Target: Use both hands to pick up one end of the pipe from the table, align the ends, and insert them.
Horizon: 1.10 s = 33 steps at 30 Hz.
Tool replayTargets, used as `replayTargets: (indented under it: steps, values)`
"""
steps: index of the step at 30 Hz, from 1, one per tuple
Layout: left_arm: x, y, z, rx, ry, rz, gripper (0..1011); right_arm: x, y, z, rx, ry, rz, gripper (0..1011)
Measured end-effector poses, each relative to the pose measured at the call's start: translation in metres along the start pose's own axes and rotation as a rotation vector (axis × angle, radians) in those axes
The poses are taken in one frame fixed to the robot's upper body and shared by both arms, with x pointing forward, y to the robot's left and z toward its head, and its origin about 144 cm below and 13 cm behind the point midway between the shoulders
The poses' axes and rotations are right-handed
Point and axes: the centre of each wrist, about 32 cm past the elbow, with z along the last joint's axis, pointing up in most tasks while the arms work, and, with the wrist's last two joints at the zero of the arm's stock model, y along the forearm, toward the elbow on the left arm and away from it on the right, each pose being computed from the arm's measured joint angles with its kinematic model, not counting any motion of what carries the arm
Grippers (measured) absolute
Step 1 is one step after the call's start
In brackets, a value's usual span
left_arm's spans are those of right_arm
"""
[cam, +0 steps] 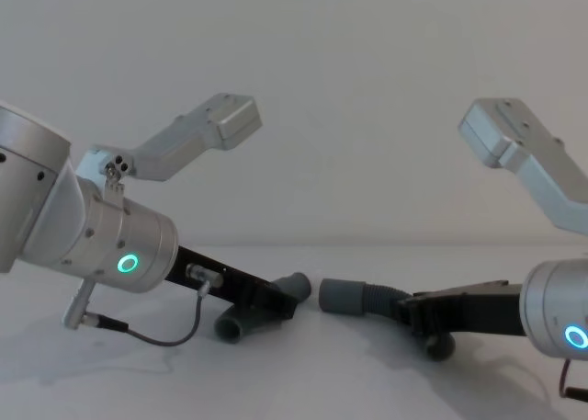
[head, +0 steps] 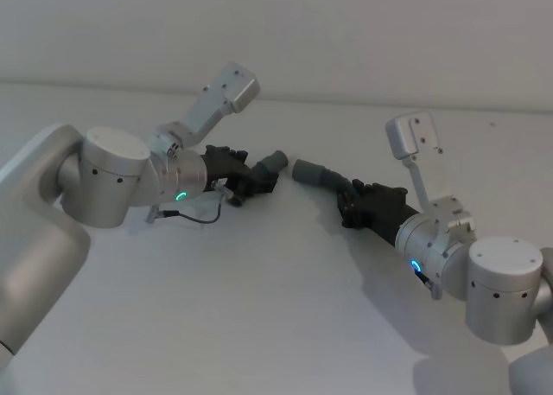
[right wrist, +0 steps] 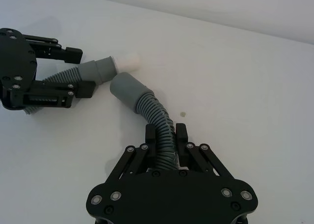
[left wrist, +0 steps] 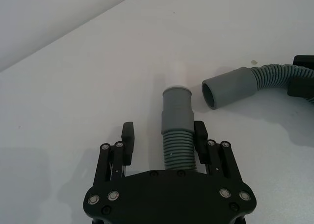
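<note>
Evidently at the aligning step: a gripper at each piece, ends close but not yet joined. Shows, centre-right in the head view, the right gripper (right wrist: 166, 136) pinched tight onto the ribs of the right hose piece (right wrist: 147, 106), with its grey sleeve (left wrist: 230, 87) pointing toward frame centre. Shows, left of centre, the left gripper (left wrist: 164, 135) straddling the left hose piece (left wrist: 176, 106) rather than clamping it: touching on one side, daylight on the other, so partly spread and holding loosely at best. Puts the white tip (right wrist: 128, 62) just beside the sleeve mouth, near but apart, and askew, passing alongside the opening instead of facing into it. Leaves the far end of the left piece seemingly resting on the table (head: 259, 308), low and left of centre in the chest view. Calls next, probably, for closing the left gripper firmly, then swinging one cuff until both axes line up, then pushing straight in. Risks a slip or a jam if pushed while crooked or loosely held. As for containers: none about, save the hollow sleeve itself, dark inside, with nothing in it yet.
</note>
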Motion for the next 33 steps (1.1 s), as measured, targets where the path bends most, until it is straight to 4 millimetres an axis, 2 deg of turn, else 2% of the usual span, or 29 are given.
replayTargets:
  steps: [33]
  values:
    - [0.0003,-0.0001,-0.0004,0.003,-0.003,0.002,508,0.0000,0.0000,0.0001,0.001,0.001,0.000,172]
